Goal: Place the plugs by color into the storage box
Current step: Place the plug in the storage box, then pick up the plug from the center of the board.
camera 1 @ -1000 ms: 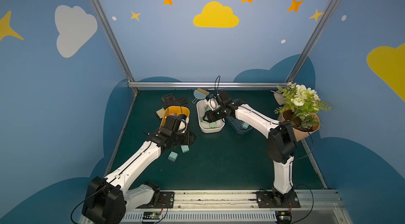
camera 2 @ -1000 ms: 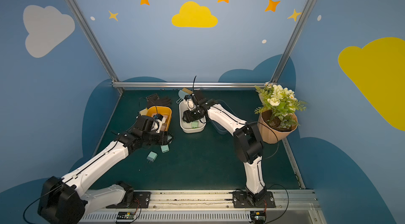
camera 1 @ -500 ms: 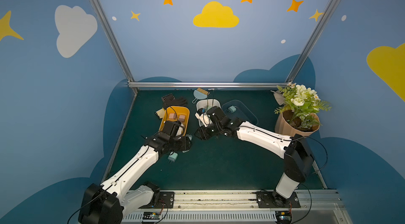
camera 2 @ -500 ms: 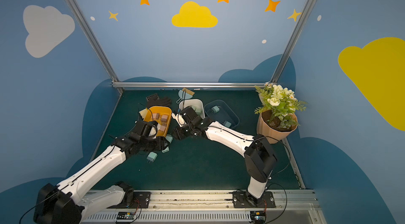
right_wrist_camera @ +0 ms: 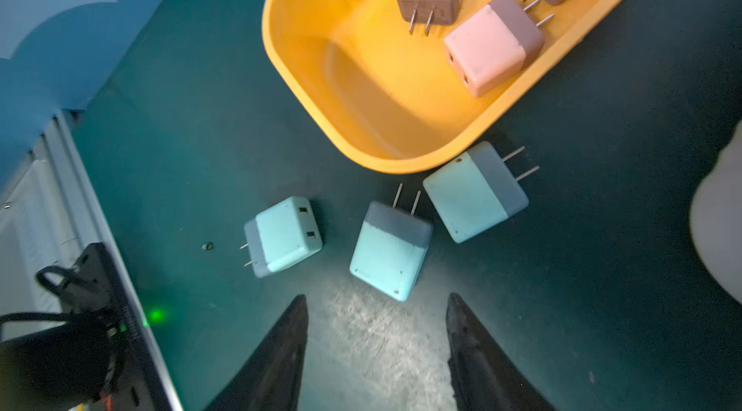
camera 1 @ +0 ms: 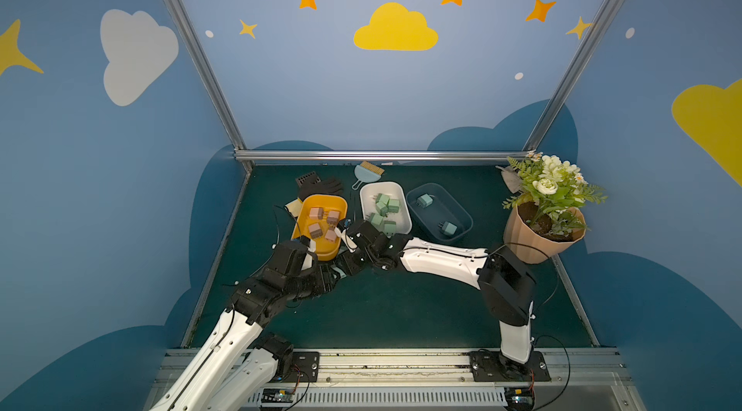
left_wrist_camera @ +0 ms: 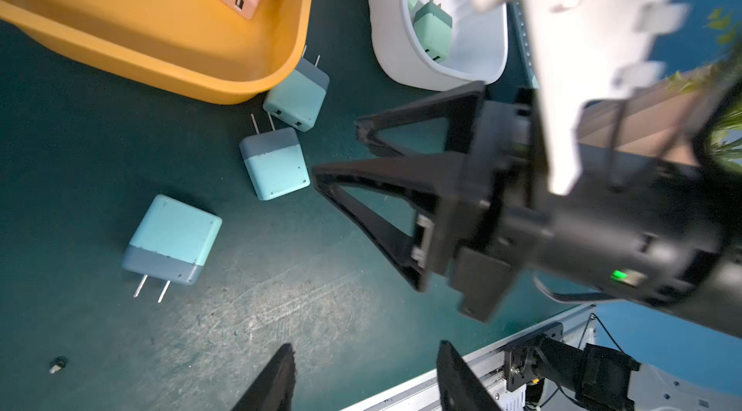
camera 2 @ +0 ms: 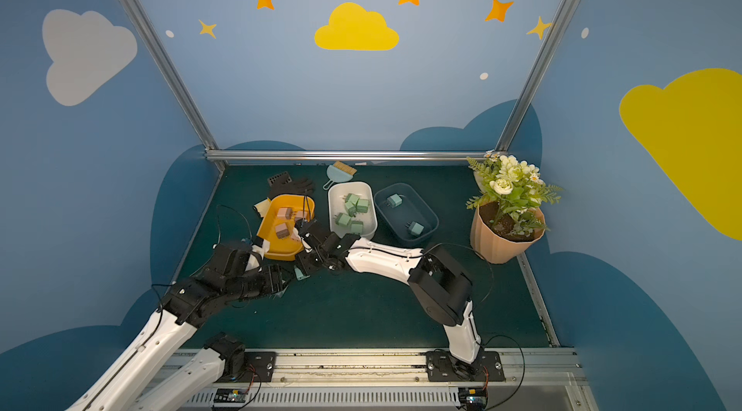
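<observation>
Three light blue plugs (right_wrist_camera: pixel 389 252) lay loose on the green mat (right_wrist_camera: pixel 180 148), just beside the near end of the yellow tray (right_wrist_camera: pixel 289 67). Pink plugs (right_wrist_camera: pixel 488 43) sat inside it. Right gripper (right_wrist_camera: pixel 375 328) and left gripper (left_wrist_camera: pixel 365 377) hovered near, jaws parted, empty.

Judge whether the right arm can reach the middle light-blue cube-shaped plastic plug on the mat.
Probably yes: the middle light-blue plastic plug lies straight ahead of the right gripper, fingers apart, bare mat between.
</observation>
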Robot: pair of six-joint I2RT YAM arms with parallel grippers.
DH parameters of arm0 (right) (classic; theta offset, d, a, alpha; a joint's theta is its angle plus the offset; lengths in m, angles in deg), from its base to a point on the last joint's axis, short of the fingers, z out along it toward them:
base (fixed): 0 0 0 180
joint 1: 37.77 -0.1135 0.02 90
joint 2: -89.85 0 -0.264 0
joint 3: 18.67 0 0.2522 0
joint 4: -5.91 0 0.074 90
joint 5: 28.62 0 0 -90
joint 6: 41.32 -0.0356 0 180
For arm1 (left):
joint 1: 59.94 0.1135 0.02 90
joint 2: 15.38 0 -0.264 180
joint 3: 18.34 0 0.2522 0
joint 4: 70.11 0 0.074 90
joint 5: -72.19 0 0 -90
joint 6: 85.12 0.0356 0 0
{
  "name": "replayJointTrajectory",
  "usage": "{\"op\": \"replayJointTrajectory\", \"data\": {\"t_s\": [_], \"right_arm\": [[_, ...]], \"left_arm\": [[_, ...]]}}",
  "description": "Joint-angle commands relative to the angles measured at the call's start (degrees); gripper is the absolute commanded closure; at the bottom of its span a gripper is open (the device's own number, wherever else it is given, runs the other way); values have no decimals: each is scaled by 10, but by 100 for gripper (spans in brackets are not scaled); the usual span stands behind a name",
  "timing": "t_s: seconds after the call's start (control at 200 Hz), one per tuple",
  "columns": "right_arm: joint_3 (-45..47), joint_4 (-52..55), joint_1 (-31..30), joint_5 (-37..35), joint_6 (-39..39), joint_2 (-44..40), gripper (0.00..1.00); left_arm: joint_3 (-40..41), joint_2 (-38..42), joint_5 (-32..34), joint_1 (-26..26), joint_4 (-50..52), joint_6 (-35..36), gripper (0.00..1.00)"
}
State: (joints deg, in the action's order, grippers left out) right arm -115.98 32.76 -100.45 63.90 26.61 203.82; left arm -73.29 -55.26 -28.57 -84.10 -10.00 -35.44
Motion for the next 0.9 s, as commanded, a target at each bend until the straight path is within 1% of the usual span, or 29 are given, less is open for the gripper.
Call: {"op": "replayJointTrajectory", "data": {"t_s": [0.0, 0.165, 0.345, 0.536, 0.686, 0.896], "right_arm": [[-32, 15, -11, -32, -8, 24, 44], [-60, 17, -13, -44, -12, 67, 44], [-118, 68, -15, -63, -3, 122, 43], [-158, 110, -15, -61, -1, 159, 43], [-162, 127, -16, -57, 7, 155, 46], [-131, 129, -17, -58, 17, 112, 52]], "left_arm": [[13, 21, -9, -2, 30, -16, 42], [19, 50, 2, -1, 12, -3, 42], [23, 42, 0, -1, 3, -1, 42], [25, 38, -6, -1, -4, 3, 42], [27, 41, -7, -1, -6, 3, 42], [25, 44, -12, -1, -3, 1, 43]]}}
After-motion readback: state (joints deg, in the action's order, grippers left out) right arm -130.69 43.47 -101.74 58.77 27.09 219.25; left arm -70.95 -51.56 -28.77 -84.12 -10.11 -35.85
